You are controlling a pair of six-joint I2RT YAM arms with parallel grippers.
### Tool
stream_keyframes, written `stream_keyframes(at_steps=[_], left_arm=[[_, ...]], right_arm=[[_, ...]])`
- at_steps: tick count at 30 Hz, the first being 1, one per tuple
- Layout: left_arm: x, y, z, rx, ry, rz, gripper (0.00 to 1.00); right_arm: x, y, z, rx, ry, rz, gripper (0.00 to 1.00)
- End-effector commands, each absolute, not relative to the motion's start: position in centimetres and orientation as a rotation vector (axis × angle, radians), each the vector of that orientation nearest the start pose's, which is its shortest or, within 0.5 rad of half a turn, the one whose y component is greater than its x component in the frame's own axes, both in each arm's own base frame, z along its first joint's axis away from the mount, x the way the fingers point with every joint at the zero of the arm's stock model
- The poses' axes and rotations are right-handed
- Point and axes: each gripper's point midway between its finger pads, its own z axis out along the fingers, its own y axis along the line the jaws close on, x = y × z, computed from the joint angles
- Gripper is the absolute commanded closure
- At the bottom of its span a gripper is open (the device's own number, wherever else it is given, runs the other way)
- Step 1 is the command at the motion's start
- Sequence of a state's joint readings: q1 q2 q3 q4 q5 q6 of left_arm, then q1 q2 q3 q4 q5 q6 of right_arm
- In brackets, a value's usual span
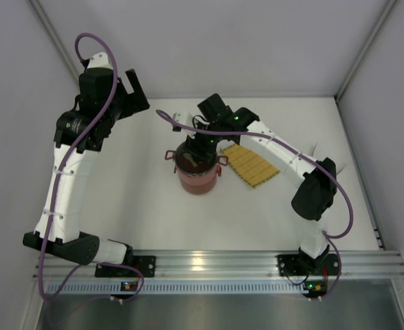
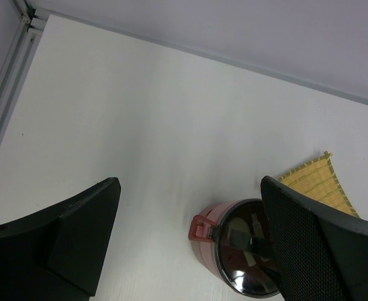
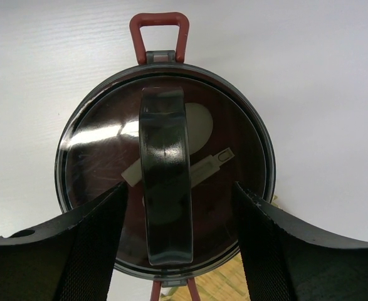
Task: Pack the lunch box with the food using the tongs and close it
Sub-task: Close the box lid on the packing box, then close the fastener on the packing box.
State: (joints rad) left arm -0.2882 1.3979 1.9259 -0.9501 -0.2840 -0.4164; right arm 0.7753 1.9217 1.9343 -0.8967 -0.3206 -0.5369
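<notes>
Lunch box [image 1: 198, 175], maroon, lidded, standing mid-table [image 1: 133, 206] just beside yellow mat [image 1: 251, 165]; right gripper [image 3: 178, 188] directly above, jaws parted either side of dark lid handle [image 3: 165, 182], holding nothing; left gripper [image 2: 189, 188] raised far-left, jaws wide, empty.

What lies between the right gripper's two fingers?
The lid's dark arched handle, atop the lunch box, seen in the right wrist view; the right gripper is open astride it.

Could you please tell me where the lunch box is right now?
In the top view the lunch box stands mid-table under the right gripper, the yellow mat just to its right.
</notes>
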Motion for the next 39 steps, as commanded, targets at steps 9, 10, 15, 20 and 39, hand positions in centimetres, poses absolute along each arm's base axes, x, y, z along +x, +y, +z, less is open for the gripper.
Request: stream_keyframes(at_steps=[9,10,15,20,39], left_arm=[[36.2,-7.5,41.9,-0.308,1.929,-0.206,0.02],[36.3,-7.5,41.8,-0.309,1.932,-0.207,0.02],[36.3,-7.7,41.3,-0.313,1.944,-0.217,0.02],[36.0,-7.5,39.1,-0.34,1.992,-0.199,0.01],[34.6,-8.3,23.2,-0.541,2.219,-0.295,0.15]], right_arm=[[32.6,36.2,27.4,-1.479,1.74,0.501,0.01],[32.5,36.1,27.7,-1.472,1.736,0.501,0.0],[32.4,35.3,29.8,-1.423,1.715,0.483,0.01],[34.0,32.2,34.0,-1.13,1.755,0.363,0.01],[33.2,21.8,26.0,-0.1,2.09,0.45,0.76]])
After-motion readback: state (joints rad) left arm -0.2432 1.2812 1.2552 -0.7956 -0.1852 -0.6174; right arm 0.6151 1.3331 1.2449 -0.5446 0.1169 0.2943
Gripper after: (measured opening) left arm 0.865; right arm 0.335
